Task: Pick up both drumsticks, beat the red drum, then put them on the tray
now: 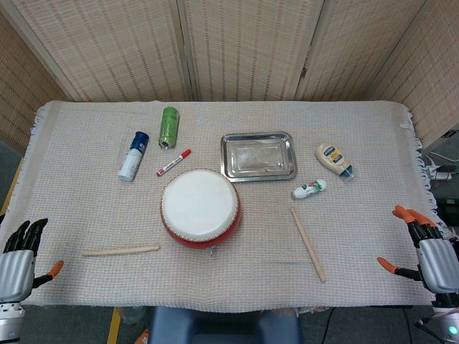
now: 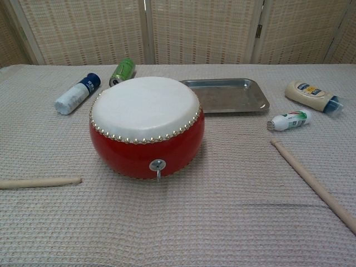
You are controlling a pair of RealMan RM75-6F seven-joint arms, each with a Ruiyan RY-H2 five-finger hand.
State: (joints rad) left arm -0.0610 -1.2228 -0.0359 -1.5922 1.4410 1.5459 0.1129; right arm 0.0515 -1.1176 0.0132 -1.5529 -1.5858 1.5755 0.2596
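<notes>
red drum (image 1: 200, 208) sits between two drumsticks (image 1: 120, 251) (image 1: 308, 244), tray (image 1: 258, 156) behind.

A folding screen (image 1: 244, 46) of woven beige panels in pale wooden frames stands behind the tabletop (image 1: 237, 287), which is covered by a cream waffle-weave cloth with fringed ends. Grey floor (image 1: 11, 161) shows at left, crossed by a yellow line (image 1: 113, 326).

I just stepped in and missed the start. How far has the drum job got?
Nothing looks done yet. Both drumsticks lie on the cloth, the left drumstick and the right drumstick on either side of the red drum. The left hand and right hand hover open at the table's near edge, holding nothing. The tray holds no sticks. Picking up, beating and placing all remain.
</notes>
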